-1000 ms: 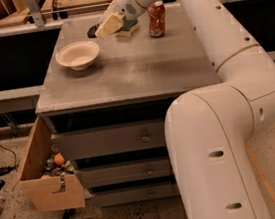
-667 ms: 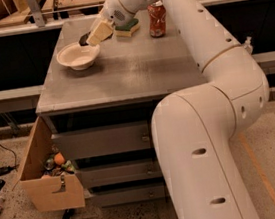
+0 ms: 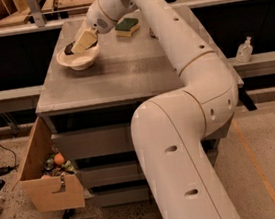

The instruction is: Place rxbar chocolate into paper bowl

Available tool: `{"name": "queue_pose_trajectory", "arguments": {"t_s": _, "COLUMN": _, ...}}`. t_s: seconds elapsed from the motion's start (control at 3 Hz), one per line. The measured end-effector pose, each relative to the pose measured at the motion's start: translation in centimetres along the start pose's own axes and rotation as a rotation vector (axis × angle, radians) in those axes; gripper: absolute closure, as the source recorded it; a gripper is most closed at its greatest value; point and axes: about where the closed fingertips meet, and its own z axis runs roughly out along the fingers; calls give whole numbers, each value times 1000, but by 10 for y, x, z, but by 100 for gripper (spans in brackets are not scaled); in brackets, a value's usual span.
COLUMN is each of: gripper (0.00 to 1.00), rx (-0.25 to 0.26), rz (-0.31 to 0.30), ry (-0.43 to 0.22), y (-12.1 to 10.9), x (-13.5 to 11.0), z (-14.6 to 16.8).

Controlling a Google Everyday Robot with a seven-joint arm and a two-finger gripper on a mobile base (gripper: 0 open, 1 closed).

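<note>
The paper bowl [image 3: 79, 61] is off-white and round and sits at the far left of the grey table top [image 3: 123, 75]. My gripper [image 3: 81, 42] hangs just over the bowl with its pale fingers [image 3: 84, 39] shut on the rxbar chocolate [image 3: 69, 49]. The bar's dark end sticks out to the left over the bowl's rim. Most of the bar is hidden by the fingers.
A green-and-yellow sponge [image 3: 127, 26] lies at the back of the table, right of the gripper. My white arm crosses the right side of the table. An open cardboard box [image 3: 48, 181] with small items stands on the floor at lower left. A clear bottle [image 3: 244, 50] stands on the right ledge.
My gripper has moved left with the bar, from beside the sponge and can to over the paper bowl. The can is now hidden behind my arm.
</note>
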Motion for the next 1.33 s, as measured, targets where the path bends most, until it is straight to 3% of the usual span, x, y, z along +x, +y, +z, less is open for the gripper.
{"name": "queue_pose_trajectory", "arguments": {"t_s": 0.33, "gripper": 100, "rx": -3, "rz": 1, "ry": -2, "y": 0, "x": -1, "z": 3}}
{"name": "queue_pose_trajectory", "arguments": {"t_s": 0.67, "gripper": 82, "rx": -9, "rz": 2, "ry": -2, "y": 1, "x": 0, "z": 7}}
{"name": "queue_pose_trajectory", "arguments": {"t_s": 1.33, "gripper": 34, "rx": -20, "rz": 4, "ry": 0, "y": 3, "x": 1, "z": 17}}
